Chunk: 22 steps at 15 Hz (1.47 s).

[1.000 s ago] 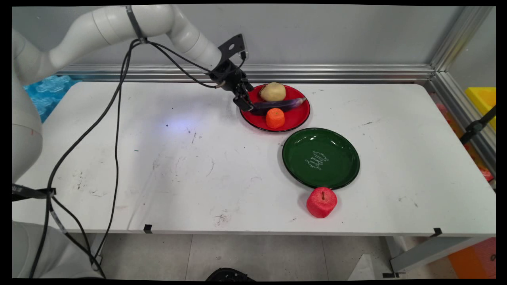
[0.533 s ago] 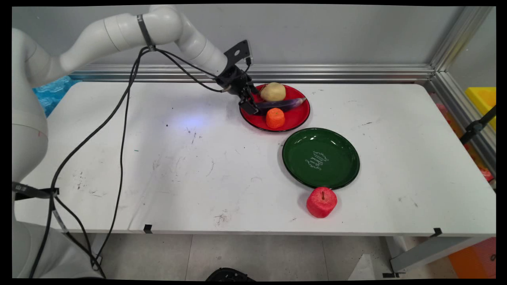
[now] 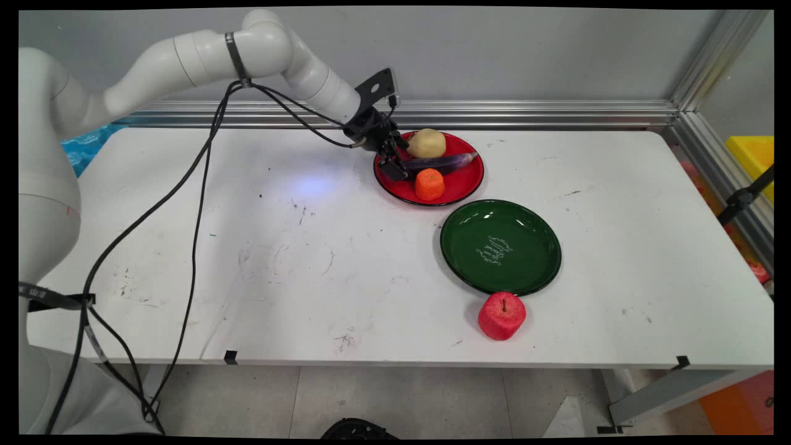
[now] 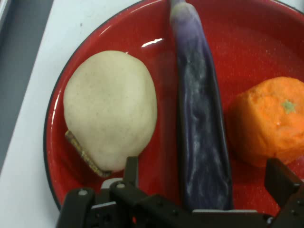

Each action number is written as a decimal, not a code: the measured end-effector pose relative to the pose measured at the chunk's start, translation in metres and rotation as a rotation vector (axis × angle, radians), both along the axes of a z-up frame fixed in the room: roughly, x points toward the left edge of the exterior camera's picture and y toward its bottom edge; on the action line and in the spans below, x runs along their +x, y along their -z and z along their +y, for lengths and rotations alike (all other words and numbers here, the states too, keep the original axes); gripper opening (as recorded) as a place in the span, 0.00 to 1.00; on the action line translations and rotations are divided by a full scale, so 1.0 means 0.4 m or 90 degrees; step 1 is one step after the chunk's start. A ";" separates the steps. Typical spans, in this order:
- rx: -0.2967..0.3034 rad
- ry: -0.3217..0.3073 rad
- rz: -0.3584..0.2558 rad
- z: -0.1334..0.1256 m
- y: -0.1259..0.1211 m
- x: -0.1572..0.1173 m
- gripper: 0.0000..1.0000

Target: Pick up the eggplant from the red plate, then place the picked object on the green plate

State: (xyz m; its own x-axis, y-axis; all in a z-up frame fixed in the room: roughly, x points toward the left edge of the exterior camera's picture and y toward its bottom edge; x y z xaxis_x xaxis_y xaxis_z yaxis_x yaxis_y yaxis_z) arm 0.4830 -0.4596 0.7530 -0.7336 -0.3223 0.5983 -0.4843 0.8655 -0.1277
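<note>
Straddling the eggplant (image 4: 202, 118) on the red plate (image 3: 460, 185), the gripper (image 4: 204, 183) stands spread and grips nothing, potato (image 4: 110, 110) at nine o'clock, orange (image 4: 268, 121) at three, green plate (image 3: 500, 247) bare.

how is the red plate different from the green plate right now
The round red plate carries a pale potato, a long purple eggplant and an orange fruit; the round green plate carries nothing. The green plate looks larger and has pale lettering at its centre. The tool is over the red plate only. Both are glossy and lie flat on the white table.
</note>
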 end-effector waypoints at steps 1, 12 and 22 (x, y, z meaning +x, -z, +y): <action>-0.001 0.001 0.002 -0.002 0.003 -0.002 1.00; -0.001 0.009 0.013 -0.010 0.023 -0.013 0.00; -0.007 -0.002 0.033 -0.013 -0.059 -0.020 0.00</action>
